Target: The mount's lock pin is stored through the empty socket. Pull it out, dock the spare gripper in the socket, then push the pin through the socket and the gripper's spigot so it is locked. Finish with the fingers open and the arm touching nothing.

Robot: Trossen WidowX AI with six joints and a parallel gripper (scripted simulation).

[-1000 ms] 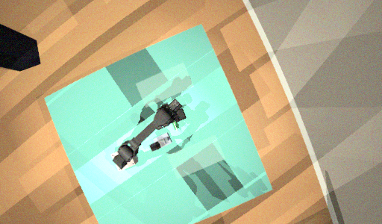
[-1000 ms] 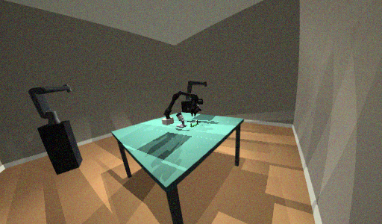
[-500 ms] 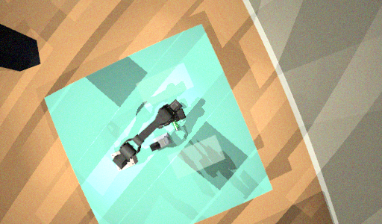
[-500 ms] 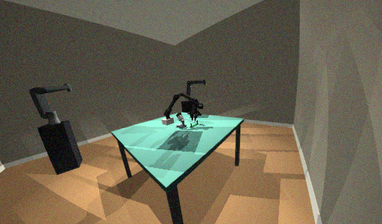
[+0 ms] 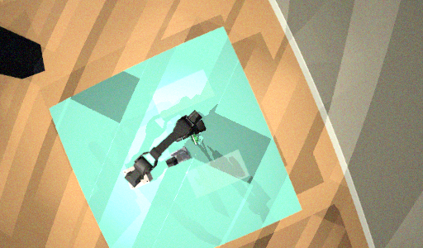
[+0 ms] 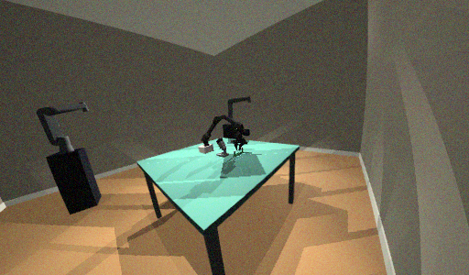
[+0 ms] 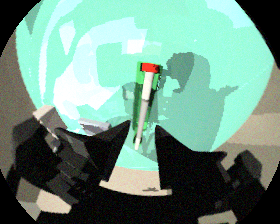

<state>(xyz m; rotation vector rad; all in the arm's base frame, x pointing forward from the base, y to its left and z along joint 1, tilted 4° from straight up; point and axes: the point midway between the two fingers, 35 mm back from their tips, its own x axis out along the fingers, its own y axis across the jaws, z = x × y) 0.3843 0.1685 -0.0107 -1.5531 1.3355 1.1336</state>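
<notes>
Pale, red-capped lock pin (image 7: 143, 99) shows best at the wrist, below the part-open, empty jaws.

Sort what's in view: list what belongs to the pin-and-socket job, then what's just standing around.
Job: pale lock pin with red head, lying on the table below the gripper; spare gripper; table.

Standing around: dark pedestal arm; second arm behind the table.

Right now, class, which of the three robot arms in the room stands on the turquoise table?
The working arm on the table, bent over the pale pin. The other two stand on the floor.
</notes>
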